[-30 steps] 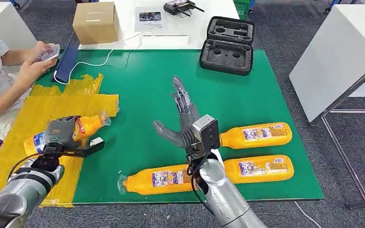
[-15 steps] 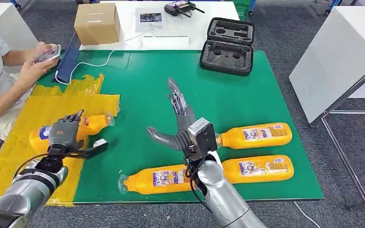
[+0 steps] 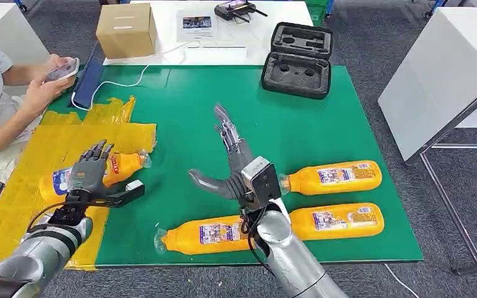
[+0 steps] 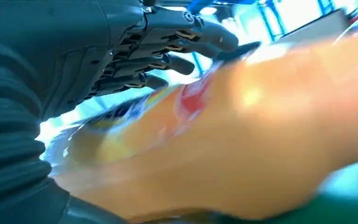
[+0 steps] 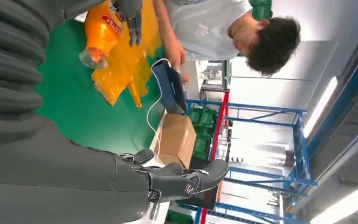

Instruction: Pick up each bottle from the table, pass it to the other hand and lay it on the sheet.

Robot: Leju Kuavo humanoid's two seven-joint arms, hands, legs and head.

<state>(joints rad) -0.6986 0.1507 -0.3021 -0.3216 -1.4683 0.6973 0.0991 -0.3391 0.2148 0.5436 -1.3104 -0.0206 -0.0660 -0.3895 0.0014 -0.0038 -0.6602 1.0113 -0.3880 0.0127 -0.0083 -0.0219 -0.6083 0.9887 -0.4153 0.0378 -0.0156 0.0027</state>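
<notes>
One bottle (image 3: 93, 174) now lies on the yellow sheet (image 3: 37, 161); left hand (image 3: 90, 171) has let go, fingers spread above it. Right hand (image 3: 230, 164) hangs spread and empty mid-table. Three bottles (image 3: 211, 233) remain on the green mat (image 3: 180, 112), so next pickup is likely due.

Desk (image 3: 298, 133): green surface. Sheet (image 3: 49, 155): yellow, crinkled. Bottles (image 3: 335, 176): orange, with blue, white and red labels and clear caps. Left hand (image 3: 90, 171): dark grey fingers. Right hand (image 3: 233, 162): grey. Arms: silver. Case (image 3: 297, 59): black with grey foam. Box (image 3: 125, 29): brown cardboard. Floor (image 3: 372, 56): grey carpet.
</notes>
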